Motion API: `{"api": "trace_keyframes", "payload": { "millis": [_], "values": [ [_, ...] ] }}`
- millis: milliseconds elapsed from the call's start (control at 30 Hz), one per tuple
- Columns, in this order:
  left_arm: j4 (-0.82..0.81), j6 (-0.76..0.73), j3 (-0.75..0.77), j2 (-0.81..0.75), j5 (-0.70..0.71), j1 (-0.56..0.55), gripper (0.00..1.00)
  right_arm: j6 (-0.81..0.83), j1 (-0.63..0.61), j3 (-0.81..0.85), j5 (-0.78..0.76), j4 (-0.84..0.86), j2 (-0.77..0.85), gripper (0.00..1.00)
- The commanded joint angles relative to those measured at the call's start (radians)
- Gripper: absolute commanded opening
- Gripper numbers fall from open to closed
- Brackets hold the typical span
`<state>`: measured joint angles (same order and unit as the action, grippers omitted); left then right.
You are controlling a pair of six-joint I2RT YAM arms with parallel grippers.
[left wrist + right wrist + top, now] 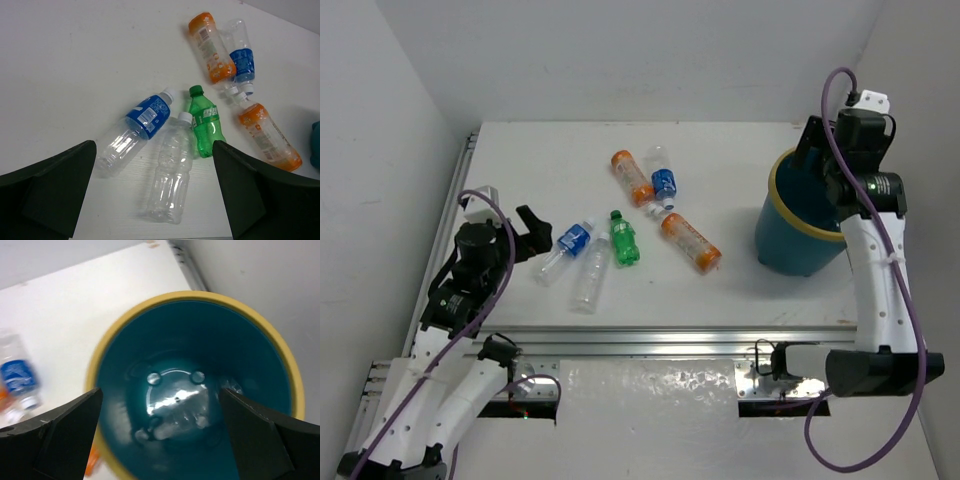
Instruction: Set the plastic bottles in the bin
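Six plastic bottles lie on the white table. These are an orange one (631,176), a clear blue-labelled one (662,180), a second orange one (690,241), a green one (623,238), another blue-labelled one (565,248) and a plain clear one (590,280). My left gripper (535,232) is open and empty, just left of the near blue-labelled bottle. In the left wrist view the plain clear bottle (172,170) lies between and below its fingers (50,190). My right gripper (160,435) is open and empty over the teal bin (800,240). A clear glinting shape (175,415) lies on the bin's floor, blurred.
The bin's yellow rim (200,295) fills the right wrist view. White walls close in the table on the left, back and right. A metal rail (650,340) runs along the table's near edge. The bin's edge (316,145) shows at the far right of the left wrist view.
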<state>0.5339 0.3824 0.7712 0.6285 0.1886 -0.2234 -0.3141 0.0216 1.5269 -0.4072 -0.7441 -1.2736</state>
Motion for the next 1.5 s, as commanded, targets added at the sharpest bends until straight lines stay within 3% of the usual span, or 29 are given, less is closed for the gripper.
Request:
{"api": "trace_keyframes", "payload": {
  "millis": [0,100,233,400,733,833,867,1033,1200,1333,1433,1467],
  "values": [
    [-0.049,-0.013,0.004,0.008,-0.008,-0.005,0.99,-0.013,-0.047,0.013,0.161,0.028,0.081,0.99],
    [-0.051,-0.013,0.005,0.01,0.0,-0.004,0.99,0.016,-0.207,-0.121,0.398,0.135,0.126,0.98],
    [-0.046,-0.013,0.007,0.022,0.006,-0.004,0.99,0.096,-0.423,-0.218,0.363,0.146,0.048,0.96],
    [-0.049,-0.013,0.007,0.025,0.002,-0.002,0.99,0.142,-0.459,-0.304,0.357,0.196,-0.116,0.97],
    [-0.054,-0.019,0.002,0.007,-0.008,-0.004,1.0,0.207,-0.48,-0.182,0.452,0.181,-0.631,0.94],
    [-0.054,-0.019,0.004,0.011,-0.009,-0.004,1.0,0.193,-0.491,-0.214,0.45,0.192,-0.671,0.75],
    [-0.054,-0.02,0.005,0.011,-0.009,-0.004,1.0,0.184,-0.494,-0.229,0.447,0.196,-0.659,0.56],
    [-0.052,-0.02,0.004,0.005,-0.012,-0.004,1.0,0.124,-0.526,-0.365,0.357,0.18,-0.512,0.31],
    [-0.057,-0.022,0.004,0.005,-0.02,-0.004,1.0,0.067,-0.566,-0.398,0.317,0.118,-0.212,0.28],
    [-0.055,-0.022,0.004,0.008,-0.017,-0.004,1.0,0.058,-0.562,-0.292,0.238,0.123,-0.014,0.26],
    [-0.054,-0.019,0.004,-0.001,-0.012,-0.002,1.0,0.07,-0.514,-0.199,0.084,0.159,0.066,0.22],
    [-0.054,-0.019,0.004,-0.003,-0.012,-0.004,1.0,0.069,-0.429,-0.18,0.074,0.167,0.075,0.21]
  ]
}}
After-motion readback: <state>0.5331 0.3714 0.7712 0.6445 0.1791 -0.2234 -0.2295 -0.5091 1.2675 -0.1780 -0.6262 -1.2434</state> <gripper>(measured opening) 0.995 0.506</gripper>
